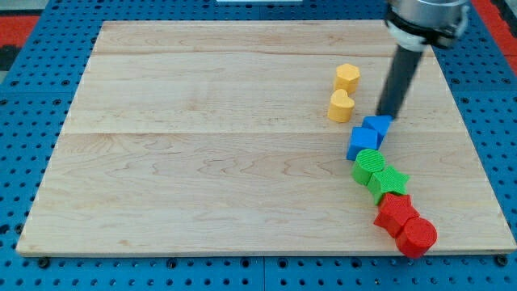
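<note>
My tip [386, 114] rests on the wooden board [202, 145] at the view's right, just above and touching or nearly touching the upper blue block [378, 125]. A blue cube [363, 143] lies right below it. To the tip's left sit a yellow heart-shaped block [341, 106] and, above it, a yellow hexagonal block [347, 78]. Below the blue pair runs a chain: a green round block [367, 166], a green star-shaped block [388, 181], a red star-like block [395, 213] and a red cylinder [417, 238].
The board lies on a blue pegboard table [32, 81]. The arm's dark rod [399, 77] comes down from the metal wrist [426, 18] at the view's top right. The red cylinder sits near the board's bottom right edge.
</note>
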`<action>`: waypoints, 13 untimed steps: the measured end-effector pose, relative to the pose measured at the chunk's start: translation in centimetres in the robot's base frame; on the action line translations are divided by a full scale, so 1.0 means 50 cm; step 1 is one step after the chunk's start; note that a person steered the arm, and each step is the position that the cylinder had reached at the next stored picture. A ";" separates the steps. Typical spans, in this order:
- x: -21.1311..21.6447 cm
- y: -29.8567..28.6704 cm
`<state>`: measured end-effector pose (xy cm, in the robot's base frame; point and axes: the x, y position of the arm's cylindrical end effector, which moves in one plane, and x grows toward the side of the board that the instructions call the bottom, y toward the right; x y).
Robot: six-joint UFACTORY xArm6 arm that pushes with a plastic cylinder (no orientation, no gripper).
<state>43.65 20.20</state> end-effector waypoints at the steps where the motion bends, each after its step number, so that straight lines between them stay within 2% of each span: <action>1: 0.055 0.055; 2: 0.038 0.104; 3: 0.070 0.234; 4: 0.236 0.273; 5: 0.360 0.216; 10: 0.364 -0.041; 13: 0.363 -0.280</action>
<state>61.82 6.18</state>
